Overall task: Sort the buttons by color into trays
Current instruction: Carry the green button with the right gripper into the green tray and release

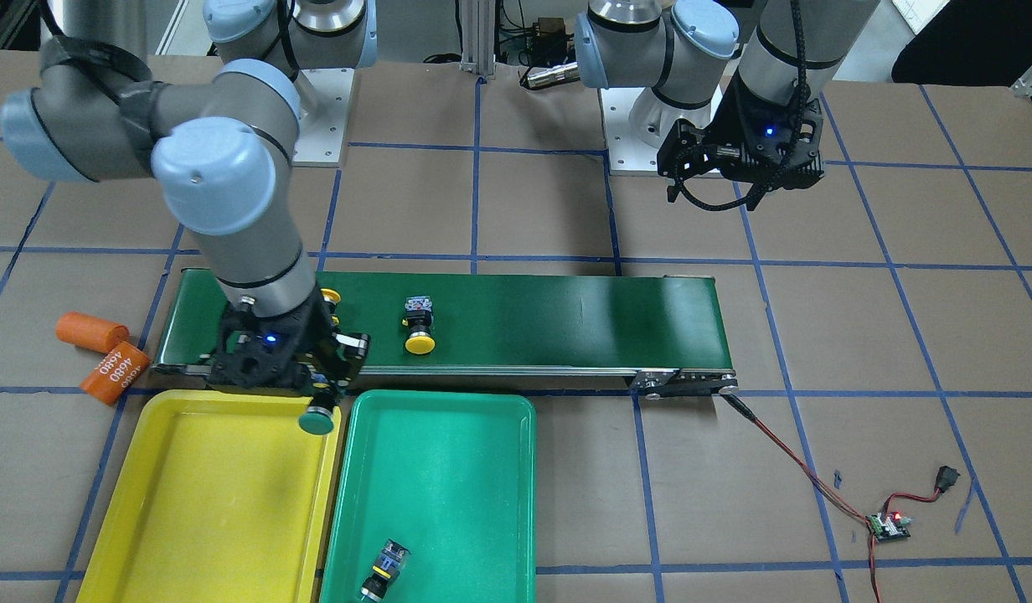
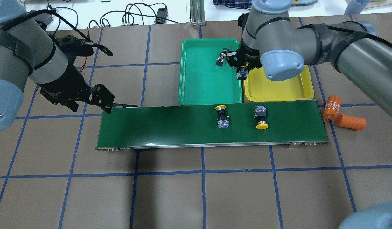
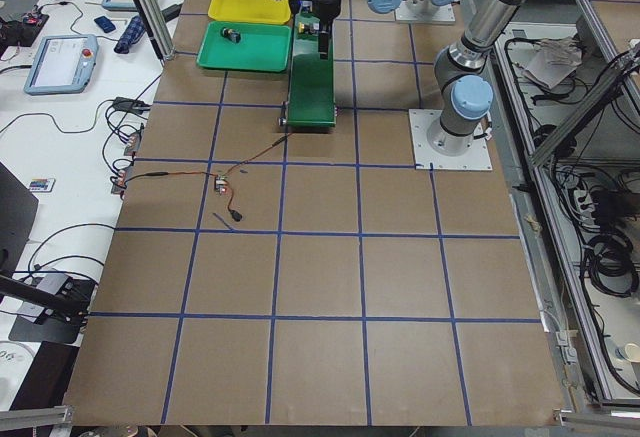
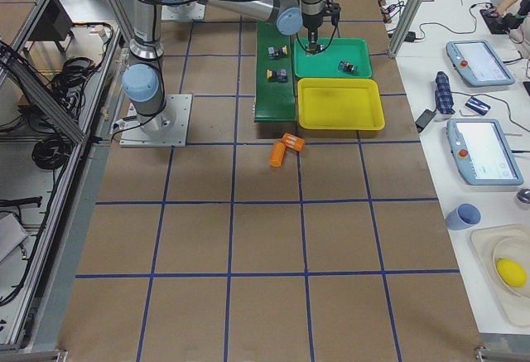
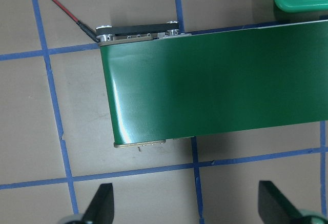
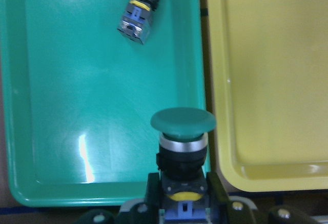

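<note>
Right gripper point(image 6: 183, 193): you have it clamped on the black body of a held green-capped button point(image 6: 183, 124), up over the seam between green tray point(image 6: 61, 106) and yellow tray point(image 6: 277, 80). You cannot tell which tray lies under the cap. A loose green-capped button point(image 6: 137, 15) lies on its side in the green tray. First yellow-capped button point(image 2: 221, 116) and second yellow-capped button point(image 2: 261, 118) lie apart on the conveyor belt point(image 2: 167, 124). Left gripper point(image 5: 188, 206): fingers wide apart, holding nothing, above the table just off the belt's end.
</note>
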